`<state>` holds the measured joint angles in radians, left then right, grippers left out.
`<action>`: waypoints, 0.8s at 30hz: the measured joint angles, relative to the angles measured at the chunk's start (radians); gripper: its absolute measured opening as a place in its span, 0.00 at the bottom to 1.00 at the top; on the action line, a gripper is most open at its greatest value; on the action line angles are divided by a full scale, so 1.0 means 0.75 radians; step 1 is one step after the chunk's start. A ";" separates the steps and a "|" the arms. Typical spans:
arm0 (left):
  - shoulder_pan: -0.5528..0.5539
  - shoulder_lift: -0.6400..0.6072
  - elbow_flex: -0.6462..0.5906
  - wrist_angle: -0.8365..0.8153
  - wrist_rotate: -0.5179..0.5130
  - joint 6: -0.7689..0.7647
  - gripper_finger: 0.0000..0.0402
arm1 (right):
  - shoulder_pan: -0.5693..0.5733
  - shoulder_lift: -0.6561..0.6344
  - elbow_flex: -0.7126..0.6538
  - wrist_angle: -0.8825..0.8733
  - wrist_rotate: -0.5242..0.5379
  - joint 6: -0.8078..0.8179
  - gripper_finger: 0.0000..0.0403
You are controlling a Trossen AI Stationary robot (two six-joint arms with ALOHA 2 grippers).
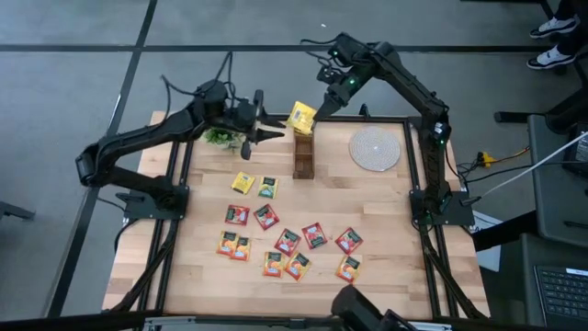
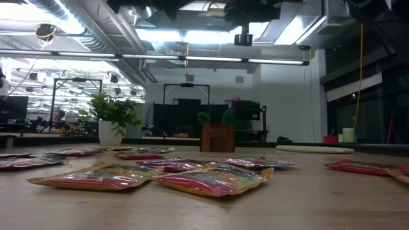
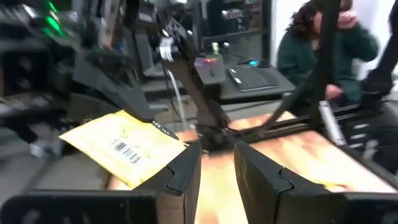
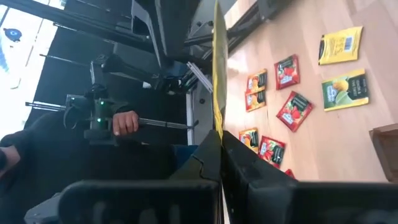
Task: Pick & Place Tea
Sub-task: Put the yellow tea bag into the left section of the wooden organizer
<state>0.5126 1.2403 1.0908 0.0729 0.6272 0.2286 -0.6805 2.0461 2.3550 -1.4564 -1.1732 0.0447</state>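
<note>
Yellow tea sachet [image 1: 301, 117] is up in the air at the table's 12 o'clock edge, just above the brown wooden box [image 1: 302, 156]. Right tool [image 1: 315, 112] is clenched on it; in the right wrist view the sachet [image 4: 217, 68] shows edge-on between the shut fingers. Left tool [image 1: 276, 129] sits at abt 9 o'clock of the sachet, near but apart, fingers parted a bit w/ nothing betw them. In the left wrist view the sachet's barcode side [image 3: 124, 147] faces that tool.

Other sachets [image 1: 288, 241] lie flat on the table [image 1: 386, 230], spread from centre toward 6 o'clock: red, orange, yellow, green. Potted plant [image 1: 220, 137] at 11 o'clock, just under the left arm. Round woven mat [image 1: 375, 148] at 1 o'clock. Person in green top [image 3: 323, 50] past the table.
</note>
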 joint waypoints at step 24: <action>-0.546 -0.031 0.000 -0.230 -1.432 1.227 0.32 | 0.087 -0.041 0.000 0.221 0.002 0.263 0.02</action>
<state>0.1029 1.2169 1.0908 -0.0993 -0.4467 1.1486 -0.6150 2.0151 2.3550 -1.2904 -1.1717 0.2421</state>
